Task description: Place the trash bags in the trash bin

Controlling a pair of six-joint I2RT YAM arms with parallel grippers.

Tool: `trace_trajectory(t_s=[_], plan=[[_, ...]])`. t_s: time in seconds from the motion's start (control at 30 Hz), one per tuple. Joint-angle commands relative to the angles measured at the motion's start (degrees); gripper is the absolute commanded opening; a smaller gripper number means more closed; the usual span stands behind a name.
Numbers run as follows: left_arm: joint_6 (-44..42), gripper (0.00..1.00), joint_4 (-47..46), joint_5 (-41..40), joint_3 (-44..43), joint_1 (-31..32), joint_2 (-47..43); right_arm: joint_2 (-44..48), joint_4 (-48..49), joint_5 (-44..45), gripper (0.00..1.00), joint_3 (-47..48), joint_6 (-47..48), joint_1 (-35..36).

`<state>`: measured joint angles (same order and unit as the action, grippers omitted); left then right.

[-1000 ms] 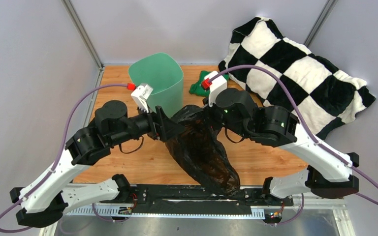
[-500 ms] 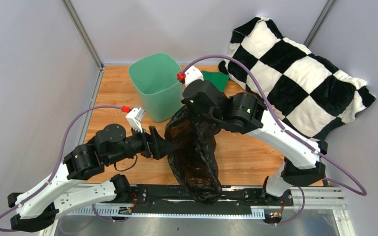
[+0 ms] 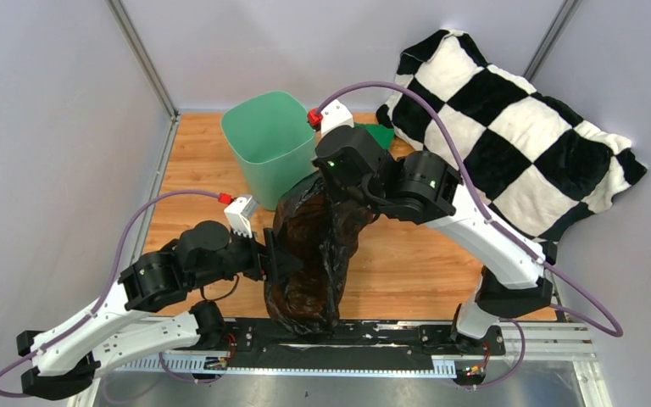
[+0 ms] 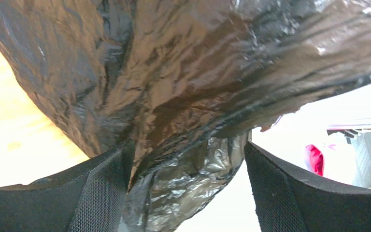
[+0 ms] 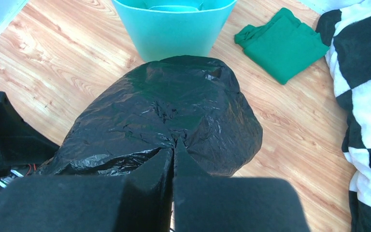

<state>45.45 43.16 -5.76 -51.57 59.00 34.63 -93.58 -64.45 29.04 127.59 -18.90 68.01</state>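
Note:
The black trash bag (image 3: 315,254) hangs crumpled from my right gripper (image 3: 347,197), which is shut on its top edge. In the right wrist view the jaws (image 5: 175,142) pinch the bag (image 5: 164,108) just in front of the bin (image 5: 174,24). The mint-green trash bin (image 3: 267,144) stands upright at the back left, and the bag's top is beside its near right wall. My left gripper (image 3: 275,257) is open at the bag's left side. In the left wrist view the bag (image 4: 183,72) lies between the spread fingers (image 4: 188,150), against the left one.
A folded dark green cloth (image 3: 380,134) lies right of the bin, also in the right wrist view (image 5: 282,43). A black-and-white checkered pillow (image 3: 509,127) fills the back right. Grey walls enclose the wooden table (image 3: 195,161). A black rail (image 3: 390,335) runs along the near edge.
My right gripper has carried the bag left and back toward the bin, so it hangs more upright. My left gripper has pulled back toward the near edge and stays open at the bag's side.

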Motion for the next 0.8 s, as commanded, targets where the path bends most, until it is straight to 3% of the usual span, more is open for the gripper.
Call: trace_trajectory(t_s=[0.0, 0.13, 0.23, 0.3, 0.37, 0.47, 0.77], plan=[[-0.93, 0.85, 1.99, -1.23, 0.78, 0.51, -0.37, -1.70, -1.49, 1.92, 0.00, 3.36, 0.09, -0.77], [-2.12, 0.79, 3.57, -8.57, 2.10, 0.58, 0.60, -1.41, -1.47, 2.11, 0.00, 4.42, 0.51, -0.77], [-2.68, 0.64, 4.49, -13.14, 1.07, 0.58, 0.74, 0.65, -1.35, 2.83, 0.00, 2.72, 0.91, -0.78], [-4.39, 0.48, 4.41, -14.95, -1.31, 0.50, 1.57, 2.22, -0.46, 2.54, 0.00, 1.06, 1.71, -0.82], [-7.33, 0.23, 4.39, -15.57, -5.12, 0.58, 3.29, 3.76, 0.95, 1.53, 0.00, 0.14, 2.90, -0.78], [-11.88, 0.03, 4.01, -16.03, -12.15, 0.59, 5.81, 6.06, 4.91, -1.21, 0.00, -0.93, 6.28, -0.77], [-25.76, 0.00, -5.45, -13.83, -33.85, 0.53, 12.65, 7.70, 19.66, -4.90, 0.00, 5.69, 18.53, -0.79]])
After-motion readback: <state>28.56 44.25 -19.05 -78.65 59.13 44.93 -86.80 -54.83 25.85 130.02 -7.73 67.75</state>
